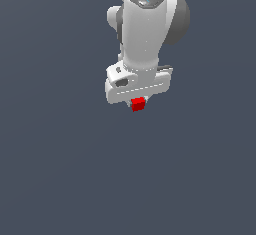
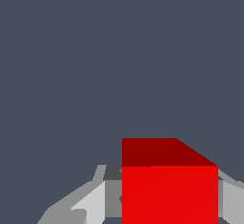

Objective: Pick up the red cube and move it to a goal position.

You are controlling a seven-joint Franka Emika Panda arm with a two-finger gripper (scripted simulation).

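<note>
A plain dark blue-grey backdrop (image 1: 55, 169) is filling the exterior view from edge to edge. It is showing as one flat, matte field of colour, carrying no pattern, seam or marking. Its tone is reading almost even from the upper left of the frame to the lower right, with only the faintest shift in shade that is too slight to trace. It is giving no clue as to whether it is a floor, a tabletop or a wall. In the wrist view the same blue-grey backdrop (image 2: 71, 51) is taking up most of the picture, equally flat and featureless.
</note>
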